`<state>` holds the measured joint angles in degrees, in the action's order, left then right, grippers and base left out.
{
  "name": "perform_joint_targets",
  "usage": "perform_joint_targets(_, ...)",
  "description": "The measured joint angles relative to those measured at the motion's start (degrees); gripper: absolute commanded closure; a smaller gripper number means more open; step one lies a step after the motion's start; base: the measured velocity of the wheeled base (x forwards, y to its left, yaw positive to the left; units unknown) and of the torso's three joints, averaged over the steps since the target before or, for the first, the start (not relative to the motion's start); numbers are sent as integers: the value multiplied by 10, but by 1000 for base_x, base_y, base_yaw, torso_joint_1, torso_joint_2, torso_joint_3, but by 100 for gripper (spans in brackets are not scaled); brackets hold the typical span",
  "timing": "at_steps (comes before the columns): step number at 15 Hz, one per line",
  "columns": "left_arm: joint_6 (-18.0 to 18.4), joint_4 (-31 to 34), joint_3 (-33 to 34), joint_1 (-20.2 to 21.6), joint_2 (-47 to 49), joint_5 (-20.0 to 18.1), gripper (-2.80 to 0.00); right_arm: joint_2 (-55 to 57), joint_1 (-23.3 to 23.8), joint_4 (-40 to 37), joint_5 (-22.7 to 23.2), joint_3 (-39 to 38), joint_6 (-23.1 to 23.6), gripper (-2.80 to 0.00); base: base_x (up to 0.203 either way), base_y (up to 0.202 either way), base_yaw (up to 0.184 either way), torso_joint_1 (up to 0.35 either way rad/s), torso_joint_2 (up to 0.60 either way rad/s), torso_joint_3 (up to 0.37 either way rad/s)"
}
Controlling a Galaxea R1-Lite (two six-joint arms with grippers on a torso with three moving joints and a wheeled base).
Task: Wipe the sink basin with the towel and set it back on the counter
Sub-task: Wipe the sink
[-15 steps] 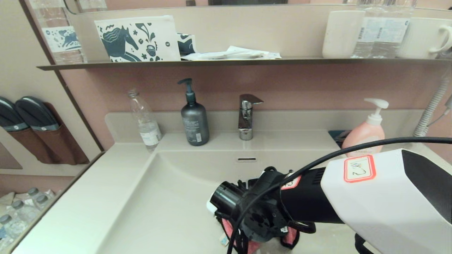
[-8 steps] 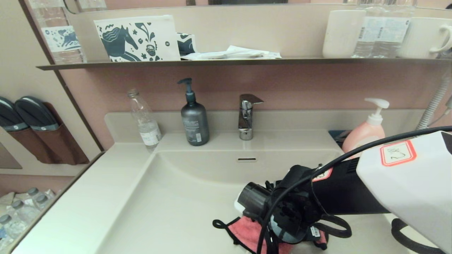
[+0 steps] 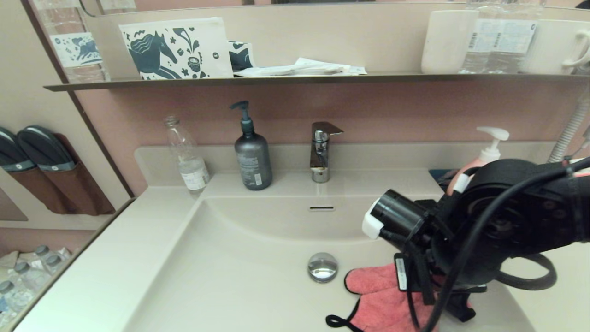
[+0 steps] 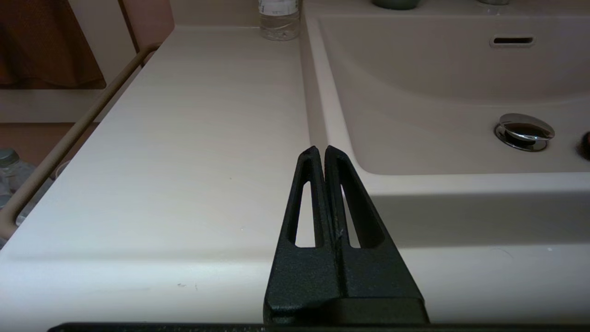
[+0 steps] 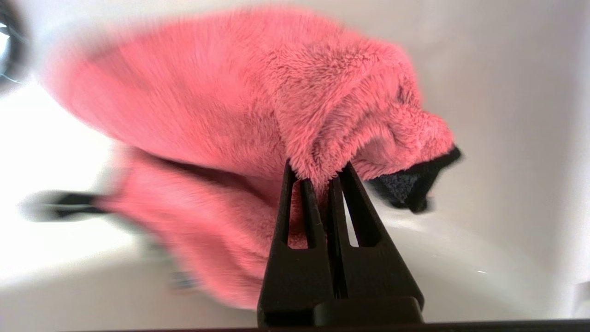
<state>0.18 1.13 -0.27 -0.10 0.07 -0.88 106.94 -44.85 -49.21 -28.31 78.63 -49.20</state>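
1. Three views were open to me, and in the head view the right arm reached low into the right side of the sink basin [image 3: 239, 258], a wide cream-white bowl with a smooth curved back wall. Its black wrist housing hid the fingers there. The towel [image 3: 382, 299], coral-pink and fluffy, hung above the basin floor under that wrist, just right of the round chrome drain plug [image 3: 322, 266], with a thin black loop of its edging trailing at the near side. A small overflow slot [image 3: 321, 208] sat in the back wall below the chrome faucet [image 3: 321, 152].

2. On the back ledge I saw a clear plastic bottle [image 3: 186, 159] and a dark grey pump bottle [image 3: 252, 154] to the left of the faucet, and a pink pump soap bottle [image 3: 484, 154] partly behind the arm on the right.

3. In the left wrist view the left gripper [image 4: 321, 154] hung over the near edge of the counter [image 4: 203, 138], its ribbed black fingers pressed together on nothing, just beside the basin's left rim. The counter's surface looked flat, smooth and matte.

4. In the right wrist view the right gripper [image 5: 319, 177] was clenched on a bunched fold of the towel, the plush pile bulging above the tips. A dark-edged corner [image 5: 415, 184] stuck out to one side, and the rest of the cloth draped down against the glossy basin wall.
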Motion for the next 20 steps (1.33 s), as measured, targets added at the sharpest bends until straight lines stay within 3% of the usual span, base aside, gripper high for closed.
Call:
perform_joint_targets(8, 0, 0, 0, 0, 0, 0, 0, -141, 25, -61, -17, 3, 4, 0, 0, 0, 0, 0, 0, 0)
perform_joint_targets(20, 0, 0, 0, 0, 0, 0, 0, -259, 142, -67, -38, 4, 49, 0, 0, 0, 0, 0, 0, 0)
